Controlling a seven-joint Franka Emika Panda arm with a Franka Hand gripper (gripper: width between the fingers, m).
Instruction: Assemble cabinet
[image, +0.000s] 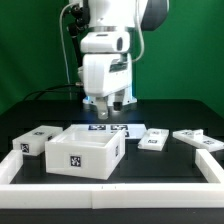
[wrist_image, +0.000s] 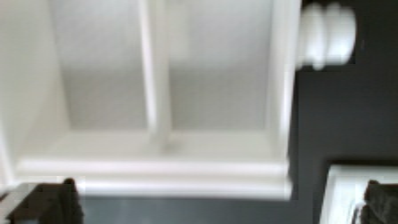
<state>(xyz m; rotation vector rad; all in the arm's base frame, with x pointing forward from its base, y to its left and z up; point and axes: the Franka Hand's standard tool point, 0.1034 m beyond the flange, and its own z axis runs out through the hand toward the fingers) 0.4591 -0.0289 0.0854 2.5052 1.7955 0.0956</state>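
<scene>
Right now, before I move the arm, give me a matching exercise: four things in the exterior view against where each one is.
Things:
1. cabinet body
2. small block
3. gripper
4. outermost panel

Places:
A. on the table, exterior view's far right
B. raised off the table, higher than the parts
C. on the table, front centre
D. on the table, exterior view's left of the body

Pairs: 1-C, 2-D, 3-B, 4-A.
</scene>
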